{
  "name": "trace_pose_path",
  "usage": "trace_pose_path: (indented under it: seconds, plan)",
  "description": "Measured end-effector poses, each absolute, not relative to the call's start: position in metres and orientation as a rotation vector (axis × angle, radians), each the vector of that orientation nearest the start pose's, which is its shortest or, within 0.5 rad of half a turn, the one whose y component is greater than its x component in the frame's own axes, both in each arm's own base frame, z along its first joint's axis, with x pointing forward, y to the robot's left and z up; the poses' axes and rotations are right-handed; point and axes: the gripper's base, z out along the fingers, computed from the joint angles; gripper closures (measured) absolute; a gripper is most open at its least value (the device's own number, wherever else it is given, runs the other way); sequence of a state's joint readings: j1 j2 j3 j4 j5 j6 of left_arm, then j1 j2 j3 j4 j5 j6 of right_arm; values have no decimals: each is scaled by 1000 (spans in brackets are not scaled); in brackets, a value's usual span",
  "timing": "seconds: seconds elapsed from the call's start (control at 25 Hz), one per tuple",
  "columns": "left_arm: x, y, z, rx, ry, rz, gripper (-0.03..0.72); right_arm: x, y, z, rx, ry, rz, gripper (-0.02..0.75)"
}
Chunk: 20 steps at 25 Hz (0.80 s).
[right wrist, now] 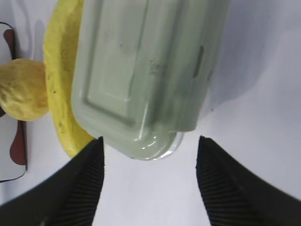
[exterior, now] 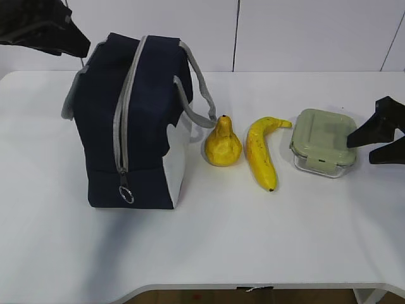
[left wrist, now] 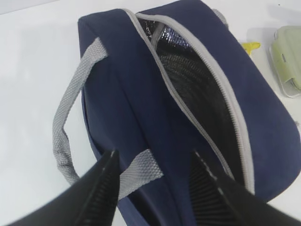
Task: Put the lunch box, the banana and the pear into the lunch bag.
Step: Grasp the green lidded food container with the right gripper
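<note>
Spread wide, the right end effector (right wrist: 149, 155) faces one lunch box (right wrist: 146, 75); beyond lie one banana (right wrist: 63, 80), one pear (right wrist: 21, 89); the left end effector (left wrist: 153, 165), parted and empty, hangs over one lunch bag (left wrist: 141, 108).

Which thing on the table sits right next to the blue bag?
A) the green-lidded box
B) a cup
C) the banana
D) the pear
D: the pear stands right beside the lunch bag, with the banana next along and the lunch box farthest off.

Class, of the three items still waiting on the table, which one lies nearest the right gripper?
The lunch box, with its green lid: it sits beside the right gripper, while the banana and pear lie further left.
</note>
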<state>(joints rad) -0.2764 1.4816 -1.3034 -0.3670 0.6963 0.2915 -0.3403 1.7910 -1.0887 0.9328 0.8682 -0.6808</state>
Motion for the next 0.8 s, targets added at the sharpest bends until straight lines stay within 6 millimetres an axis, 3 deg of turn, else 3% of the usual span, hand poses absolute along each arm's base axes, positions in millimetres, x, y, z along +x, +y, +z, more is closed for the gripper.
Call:
trace_pose_path:
  seconds: [0.32, 0.8]
  plan:
    - [311, -110, 346, 439, 2292, -413, 325, 347, -78, 185, 386, 2571, 800, 215]
    - [311, -110, 346, 448, 2291, -397, 326, 355, -76, 184, 423, 2499, 869, 226]
